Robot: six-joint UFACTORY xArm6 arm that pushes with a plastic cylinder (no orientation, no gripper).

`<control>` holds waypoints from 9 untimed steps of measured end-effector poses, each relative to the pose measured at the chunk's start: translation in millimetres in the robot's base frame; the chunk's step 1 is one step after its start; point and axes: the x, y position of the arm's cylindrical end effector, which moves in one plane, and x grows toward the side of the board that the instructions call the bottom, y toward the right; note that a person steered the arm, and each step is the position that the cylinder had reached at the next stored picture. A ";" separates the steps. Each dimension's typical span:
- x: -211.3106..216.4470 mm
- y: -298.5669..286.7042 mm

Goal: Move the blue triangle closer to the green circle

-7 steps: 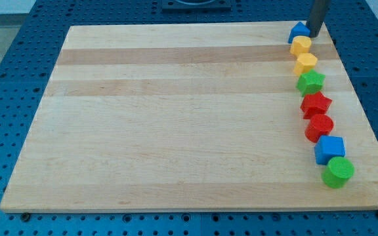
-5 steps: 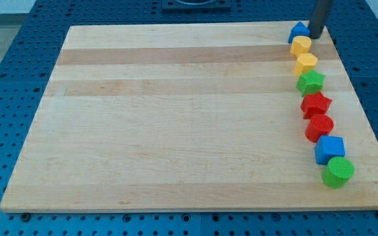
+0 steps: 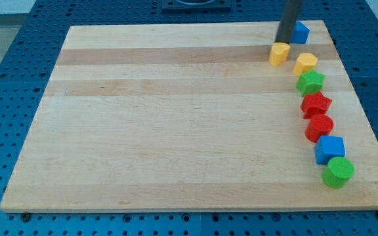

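Observation:
The blue triangle (image 3: pixel 300 32) sits at the top right corner of the wooden board (image 3: pixel 176 118). The green circle (image 3: pixel 338 172) lies near the board's bottom right corner, far below it. My tip (image 3: pixel 284 41) is just left of the blue triangle and right above a yellow block (image 3: pixel 279 54), touching or nearly touching both.
A column of blocks runs down the right side: a yellow hexagon (image 3: pixel 305 63), a green star (image 3: pixel 311 82), a red star (image 3: pixel 315 103), a red circle (image 3: pixel 319 127) and a blue cube (image 3: pixel 329 149) just above the green circle.
My tip moved from the right of the blue triangle to its left. The upper yellow block was pushed left and down out of the column. The blue triangle stayed about where it was.

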 end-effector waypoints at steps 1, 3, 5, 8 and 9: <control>10.5 -30.4; -14.0 27.1; 14.3 48.0; 49.8 -69.8; 51.9 -107.4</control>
